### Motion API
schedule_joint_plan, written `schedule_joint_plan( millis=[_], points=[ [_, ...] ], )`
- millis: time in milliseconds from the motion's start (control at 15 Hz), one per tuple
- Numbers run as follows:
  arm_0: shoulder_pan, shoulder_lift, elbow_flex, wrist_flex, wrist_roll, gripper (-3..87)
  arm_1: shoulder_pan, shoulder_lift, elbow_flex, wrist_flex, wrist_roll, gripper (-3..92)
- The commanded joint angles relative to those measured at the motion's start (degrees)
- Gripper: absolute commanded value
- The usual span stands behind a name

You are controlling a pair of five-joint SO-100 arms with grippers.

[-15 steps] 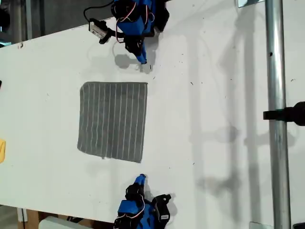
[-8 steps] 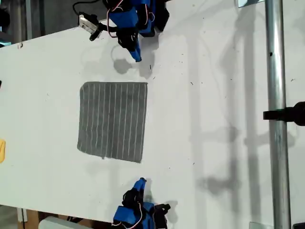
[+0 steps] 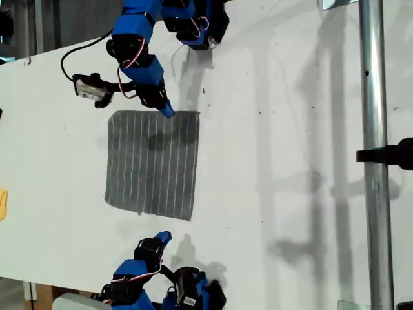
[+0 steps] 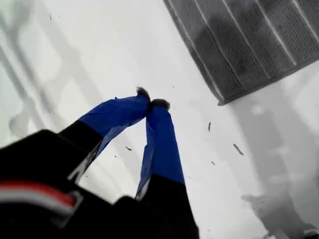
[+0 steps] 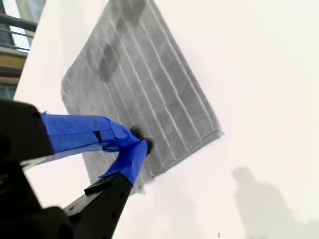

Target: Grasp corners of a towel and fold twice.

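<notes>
The grey towel (image 3: pixel 153 165) with thin white stripes lies flat on the white table (image 3: pixel 290 129). My first gripper (image 3: pixel 168 112) is shut and empty, its tip at the towel's upper edge in the exterior view. In the first wrist view this gripper (image 4: pixel 152 104) hangs over bare table beside a towel (image 4: pixel 259 45) corner (image 4: pixel 219 101). My second gripper (image 3: pixel 164 237), also shut and empty, sits just below the towel's lower edge in the exterior view. In the second wrist view its tips (image 5: pixel 141 139) overlap the near edge of the towel (image 5: pixel 149 84), with a corner (image 5: pixel 218 132) to one side.
A metal pole (image 3: pixel 374 97) with a black clamp (image 3: pixel 390 155) crosses the exterior view's right. A yellow object (image 3: pixel 2 204) shows at that view's left edge. Small dark specks (image 3: pixel 205 92) dot the table near the towel's upper right corner.
The first arm has swung out from its base, down and to the exterior view's left, to the towel's upper edge. The second arm has shifted to that view's left. The towel has not moved.
</notes>
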Motion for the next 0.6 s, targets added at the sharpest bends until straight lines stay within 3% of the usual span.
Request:
schedule_joint_plan(
  millis=[0, 67, 133, 200, 400, 533],
  points=[
    [-3.6, -1.8, -5.9, 1.4, 1.2, -2.8, 1.6, -10.1, -13.4, 3.9, -6.9, -0.3],
    [-4.7, -1.4, -5.5, 1.8, 1.3, -2.8, 2.5, -12.7, -15.1, 4.6, -9.8, 1.5],
    [-4.7, -1.2, -5.3, 1.8, 1.4, -2.8, 3.5, -14.7, -17.0, 7.4, -11.7, 21.3],
    [-4.7, -1.1, -4.5, 1.6, 0.7, -2.8, 4.4, -15.9, -18.3, 9.5, -15.2, 33.0],
    [-4.6, -1.4, -1.6, 0.4, 0.1, -2.6, 6.2, -17.5, -17.1, 14.4, -24.1, 40.7],
    [-4.6, -1.4, -1.2, -0.1, 0.0, -2.6, 6.2, -18.0, -12.0, 12.1, -27.2, 43.2]
  ],
)
